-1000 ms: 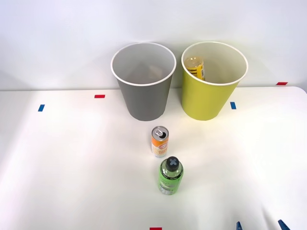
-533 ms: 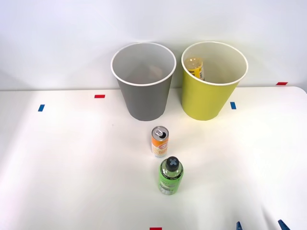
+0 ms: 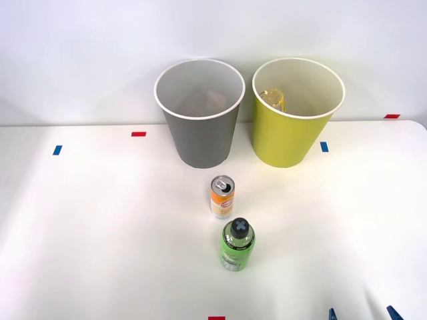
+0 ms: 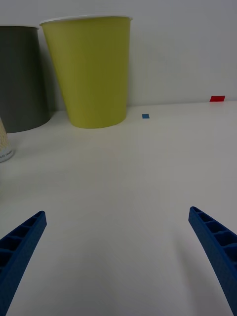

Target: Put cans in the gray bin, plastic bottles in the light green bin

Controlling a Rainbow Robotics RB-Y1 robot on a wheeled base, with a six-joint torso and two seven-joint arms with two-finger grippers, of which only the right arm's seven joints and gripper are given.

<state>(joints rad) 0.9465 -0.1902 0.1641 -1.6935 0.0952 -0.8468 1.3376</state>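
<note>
While the front view looks down on the white counter (image 3: 87, 233), the orange-and-white can (image 3: 222, 197) stands upright just in front of the gray bin (image 3: 200, 113), and the green bottle (image 3: 237, 245) stands upright just nearer the robot, close to the can but apart from it. A yellow bottle (image 3: 273, 99) already lies inside the light green bin (image 3: 297, 110). At the near right edge the tips of the tool (image 3: 360, 313) peek in, spread apart and empty. Both standing things lie forward and to the left of it, the bottle being the nearer, so I judge the next reach must swing leftward, with the bottle's long axis vertical for a side grasp.

From the right wrist view, the tool (image 4: 118, 247) has its fingers (image 4: 22, 239) wide apart over bare counter, holding nothing. Ahead stands the light green bin (image 4: 91, 69), the gray bin (image 4: 19, 79) beside it; a sliver of the can (image 4: 4, 145) sits at the edge, off the tool's line.
</note>
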